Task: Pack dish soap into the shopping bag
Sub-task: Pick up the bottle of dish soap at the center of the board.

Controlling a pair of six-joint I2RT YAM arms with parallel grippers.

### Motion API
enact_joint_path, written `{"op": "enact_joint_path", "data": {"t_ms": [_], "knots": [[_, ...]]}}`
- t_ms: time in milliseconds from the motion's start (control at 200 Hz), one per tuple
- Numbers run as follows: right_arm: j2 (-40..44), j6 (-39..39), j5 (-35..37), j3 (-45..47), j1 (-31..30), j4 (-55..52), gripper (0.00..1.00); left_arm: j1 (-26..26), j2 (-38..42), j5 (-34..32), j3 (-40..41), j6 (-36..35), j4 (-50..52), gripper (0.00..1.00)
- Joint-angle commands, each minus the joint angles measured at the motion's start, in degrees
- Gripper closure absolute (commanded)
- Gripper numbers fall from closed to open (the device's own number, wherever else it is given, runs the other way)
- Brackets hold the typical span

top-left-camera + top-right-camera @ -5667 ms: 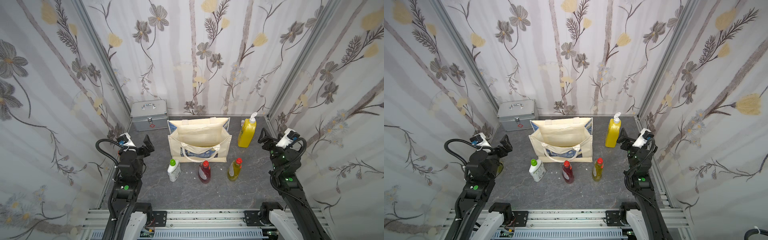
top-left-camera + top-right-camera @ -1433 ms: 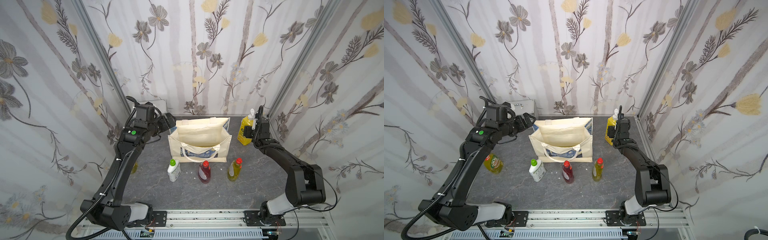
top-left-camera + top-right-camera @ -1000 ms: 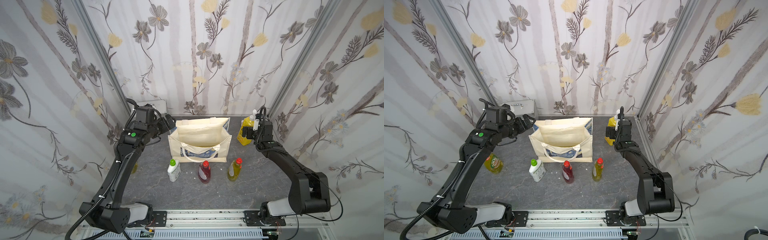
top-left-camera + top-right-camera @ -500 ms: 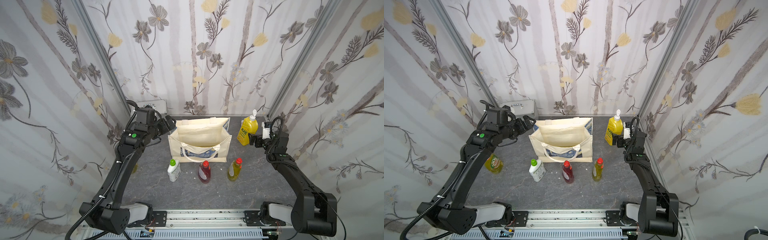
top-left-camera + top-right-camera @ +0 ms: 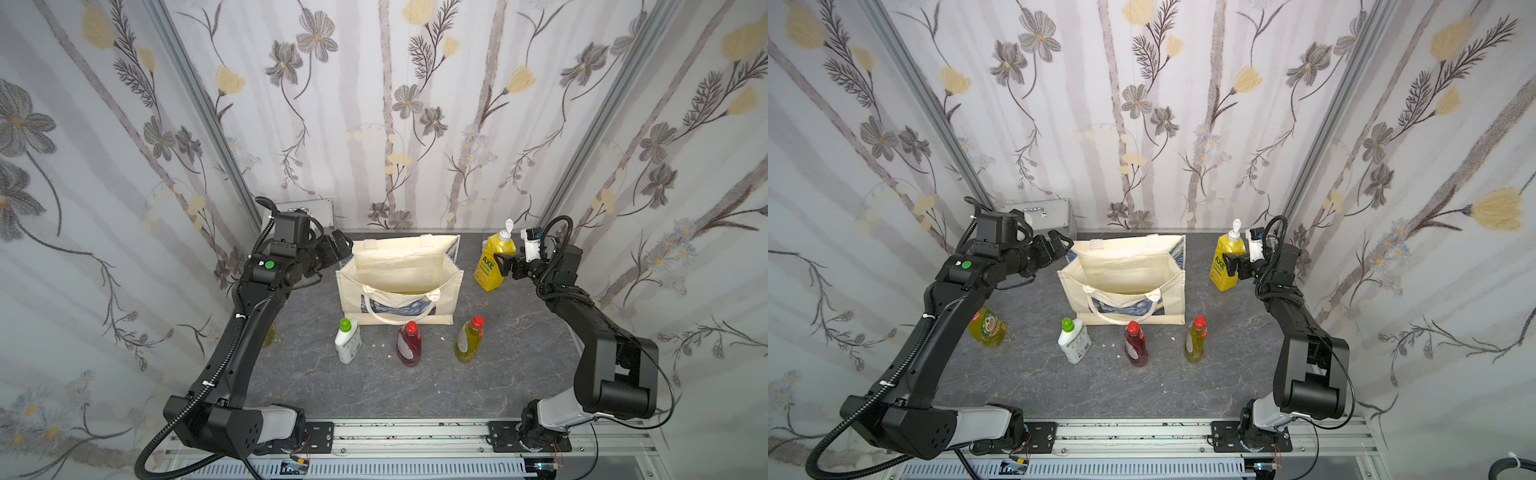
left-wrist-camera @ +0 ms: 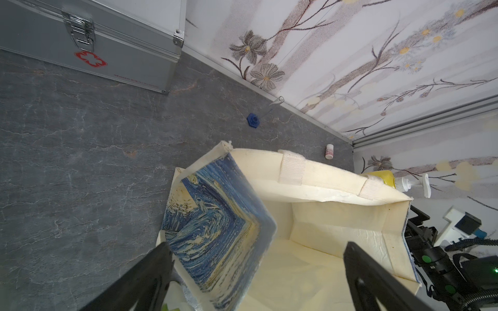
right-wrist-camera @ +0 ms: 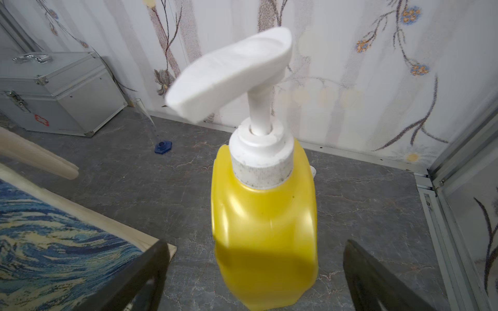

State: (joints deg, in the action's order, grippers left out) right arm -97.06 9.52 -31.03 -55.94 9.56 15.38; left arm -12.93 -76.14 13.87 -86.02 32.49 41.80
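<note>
While three small capped bottles, white (image 5: 347, 341), red (image 5: 409, 345) and yellow-green (image 5: 468, 340), stand near the tabletop's front edge, with a fifth (image 5: 987, 327), apparently labelled "Fairy", by the left edge, the soft canvas shopping bag (image 5: 446, 305) sits empty mid-table. The left gripper (image 5: 338, 247) is spread wide astride its left end wall, holding nothing. Near the far right corner, the right gripper (image 5: 505, 267) – wide open, empty – brackets the "AXE" pump bottle (image 5: 492, 266). It is likely heavy and slick, best gripped by its body.

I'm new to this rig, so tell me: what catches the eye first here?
The open painted bag stands mid-table. Back right, the open right pincer faces a big yellow pump bottle; the open left pincer hovers by the bag's back corner.
</note>
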Motion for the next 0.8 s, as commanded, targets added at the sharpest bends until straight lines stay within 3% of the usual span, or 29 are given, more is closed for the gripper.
{"op": "enact_joint_path", "data": {"t_ms": [0,799], "knots": [[-2.1,3.6,-3.2,-2.5,0.1,1.3,0.0,0.5,-0.2,0.3,-0.8,0.0,2.4,0.0],[-12.0,3.7,-9.3,-12.0,0.4,1.0,0.02,0.8,-1.0,-0.2,-0.5,1.8,3.1,0.0]]}}
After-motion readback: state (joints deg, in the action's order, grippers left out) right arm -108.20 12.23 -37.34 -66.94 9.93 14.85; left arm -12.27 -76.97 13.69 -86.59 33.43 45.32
